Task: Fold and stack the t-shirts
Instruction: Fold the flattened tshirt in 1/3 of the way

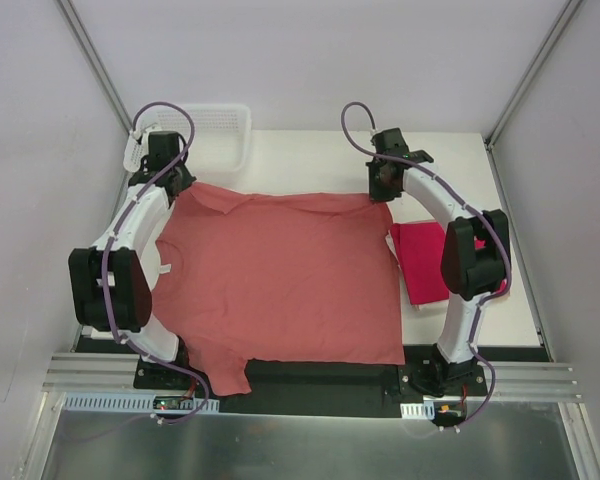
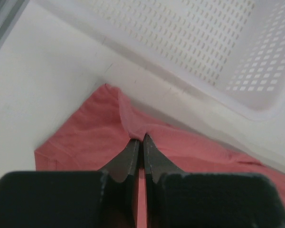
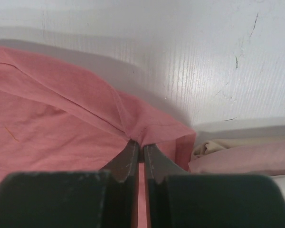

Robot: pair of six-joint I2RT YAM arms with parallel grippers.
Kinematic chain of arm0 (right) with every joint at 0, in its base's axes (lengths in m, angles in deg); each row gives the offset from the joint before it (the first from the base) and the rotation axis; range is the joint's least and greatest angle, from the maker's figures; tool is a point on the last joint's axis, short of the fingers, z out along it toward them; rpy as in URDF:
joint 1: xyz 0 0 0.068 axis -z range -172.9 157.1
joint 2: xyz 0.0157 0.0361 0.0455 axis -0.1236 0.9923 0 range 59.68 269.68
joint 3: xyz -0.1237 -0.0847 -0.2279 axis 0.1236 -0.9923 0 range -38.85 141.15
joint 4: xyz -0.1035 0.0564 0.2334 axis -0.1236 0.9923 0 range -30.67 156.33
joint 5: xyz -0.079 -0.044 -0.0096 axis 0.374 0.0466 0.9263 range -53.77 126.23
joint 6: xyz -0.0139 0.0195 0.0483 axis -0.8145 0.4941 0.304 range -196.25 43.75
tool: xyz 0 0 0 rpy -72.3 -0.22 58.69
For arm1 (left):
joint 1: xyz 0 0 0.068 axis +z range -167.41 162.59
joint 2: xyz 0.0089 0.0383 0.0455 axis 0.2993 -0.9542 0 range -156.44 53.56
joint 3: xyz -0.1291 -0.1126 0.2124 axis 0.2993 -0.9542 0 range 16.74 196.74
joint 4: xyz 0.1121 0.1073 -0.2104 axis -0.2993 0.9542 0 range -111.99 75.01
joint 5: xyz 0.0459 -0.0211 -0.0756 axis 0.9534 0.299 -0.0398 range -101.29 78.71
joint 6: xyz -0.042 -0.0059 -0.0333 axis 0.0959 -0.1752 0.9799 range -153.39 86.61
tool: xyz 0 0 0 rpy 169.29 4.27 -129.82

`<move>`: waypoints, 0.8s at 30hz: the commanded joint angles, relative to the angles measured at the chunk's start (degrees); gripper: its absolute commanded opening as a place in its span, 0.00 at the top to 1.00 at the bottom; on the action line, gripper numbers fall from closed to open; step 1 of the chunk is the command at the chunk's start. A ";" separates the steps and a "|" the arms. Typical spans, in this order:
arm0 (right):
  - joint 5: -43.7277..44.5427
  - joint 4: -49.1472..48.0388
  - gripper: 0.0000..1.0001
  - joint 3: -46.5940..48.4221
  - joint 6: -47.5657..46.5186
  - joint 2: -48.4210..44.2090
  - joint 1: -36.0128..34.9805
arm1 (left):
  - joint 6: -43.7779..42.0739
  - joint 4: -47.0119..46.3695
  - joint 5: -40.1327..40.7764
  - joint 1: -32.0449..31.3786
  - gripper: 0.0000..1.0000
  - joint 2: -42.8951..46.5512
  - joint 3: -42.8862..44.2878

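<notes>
While spread flat, salmon-pink t-shirt (image 1: 280, 275), far corners clamped in left claw (image 2: 138, 140), right claw (image 3: 138, 146).

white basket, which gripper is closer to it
Left. The left gripper pinches the pink shirt at its far corner beside the basket; the right gripper pinches the other far corner, across the shirt.

Matt, softly creased cloth of the salmon-pink t-shirt (image 1: 280, 280); a smooth, faintly scuffed white worktop (image 1: 310, 165); a perforated white plastic basket (image 1: 230, 135) with slight sheen.
</notes>
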 commanded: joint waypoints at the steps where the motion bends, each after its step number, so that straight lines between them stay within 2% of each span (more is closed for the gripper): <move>1: -1.37 -0.97 0.96 -1.66 -0.05 -6.02 0.19 | 2.05 -0.51 -1.21 -0.04 1.00 8.67 -5.95; 12: -1.37 -1.41 0.94 -12.21 0.04 -15.17 0.20 | 11.79 7.12 -0.76 -0.04 1.00 33.88 -26.95; 19: -0.58 -0.27 0.94 -14.32 -0.58 -17.90 0.20 | 18.92 15.29 -4.90 -0.04 1.00 41.90 -32.59; 24: -0.40 -0.18 0.93 -14.68 -0.66 -17.64 0.11 | 22.35 20.84 -4.03 -0.04 1.00 49.36 -34.26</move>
